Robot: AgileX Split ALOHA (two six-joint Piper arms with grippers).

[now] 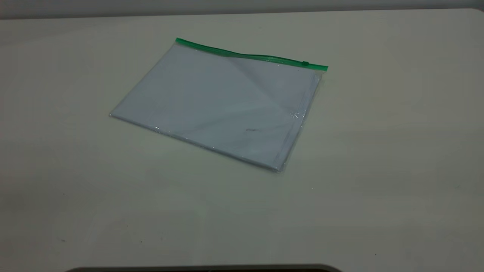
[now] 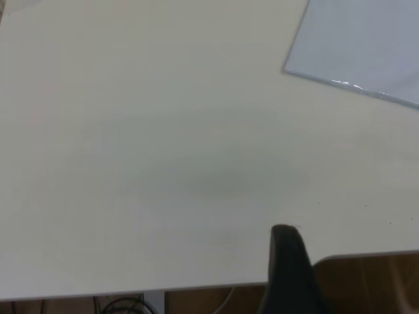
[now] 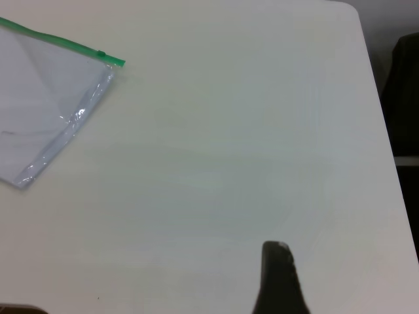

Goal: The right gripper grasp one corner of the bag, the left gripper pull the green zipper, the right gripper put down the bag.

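The bag (image 1: 223, 105) lies flat on the surface (image 1: 378, 170), slightly toward the far side of centre in the exterior view and rotated so that none of its edges runs parallel to the surface edges. White sheets fill the clear plastic. The green zipper (image 1: 249, 56) runs along the far long edge, with its slider tab (image 1: 305, 63) close to the right-hand end. The corner of the bag (image 1: 323, 68) at that end rests on the surface, untouched. The near long edge and both short edges also lie flat, with a slight ripple in the plastic along the right short edge.

Bare surface surrounds the bag on all four sides, with the widest open areas to the left and right in the exterior view.

Neither arm appears in the exterior view. The left pincer (image 2: 288, 261) is over the surface close to its edge, well apart from the bag (image 2: 366, 46); only one dark jaw end shows, so its state cannot be determined. The right pincer (image 3: 278, 275) is likewise well apart from the bag (image 3: 39, 111) and the green zipper (image 3: 62, 44); only one jaw end shows, so its state cannot be determined.
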